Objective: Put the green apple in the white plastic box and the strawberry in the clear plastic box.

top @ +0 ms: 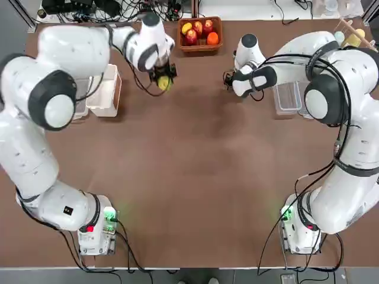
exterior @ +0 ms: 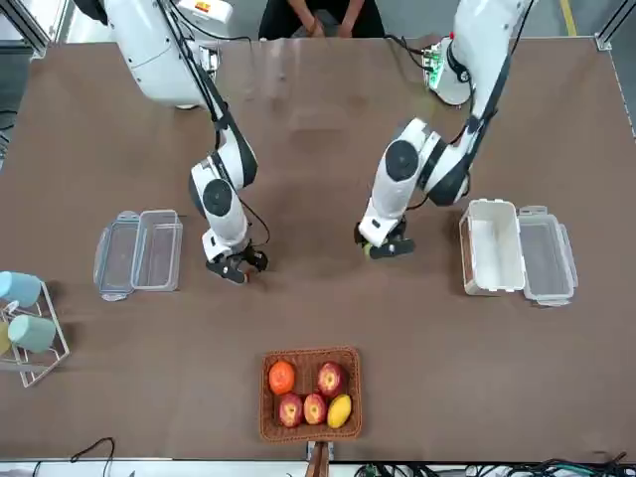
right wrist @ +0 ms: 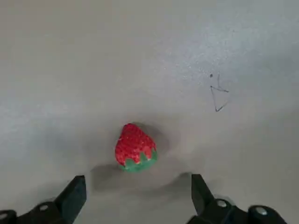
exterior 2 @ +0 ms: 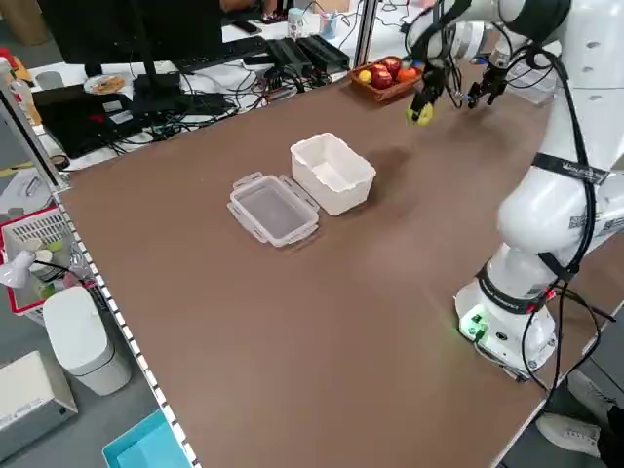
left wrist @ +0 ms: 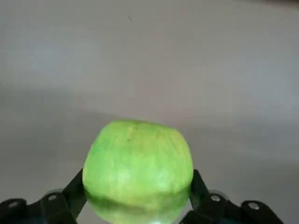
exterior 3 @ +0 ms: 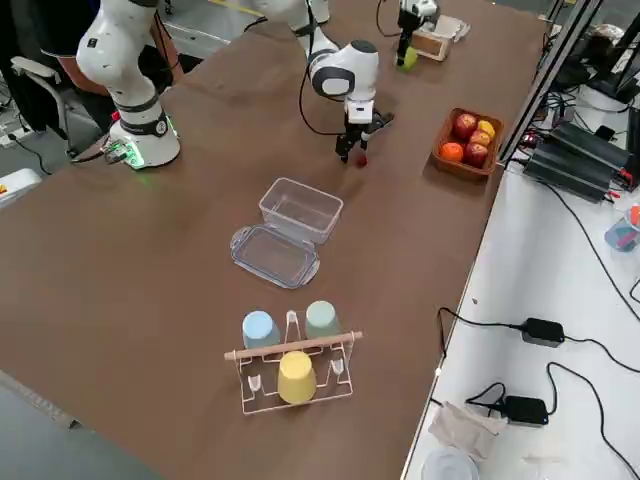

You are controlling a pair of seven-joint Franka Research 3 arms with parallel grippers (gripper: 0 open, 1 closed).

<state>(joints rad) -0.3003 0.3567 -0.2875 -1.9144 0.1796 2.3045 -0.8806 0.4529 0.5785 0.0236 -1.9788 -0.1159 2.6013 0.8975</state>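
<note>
Brown worktop (top: 195, 171), wide bare middle, a fruit basket (top: 201, 34) at the far edge, a cup rack (exterior: 28, 333) at the right-hand far corner, and cables and desks beyond. The left tool (top: 163, 77) hangs above the worktop clamped on the green apple (left wrist: 138, 170), with open surface between it and the white plastic box (exterior: 493, 246) and its lid (exterior: 548, 255) near the left edge. The right tool (exterior: 237, 266) stands spread wide over the strawberry (right wrist: 135, 147), which lies on the worktop untouched between its fingers, the clear plastic box (exterior 3: 301, 209) and its lid (exterior 3: 274, 256) well apart toward the right edge.
</note>
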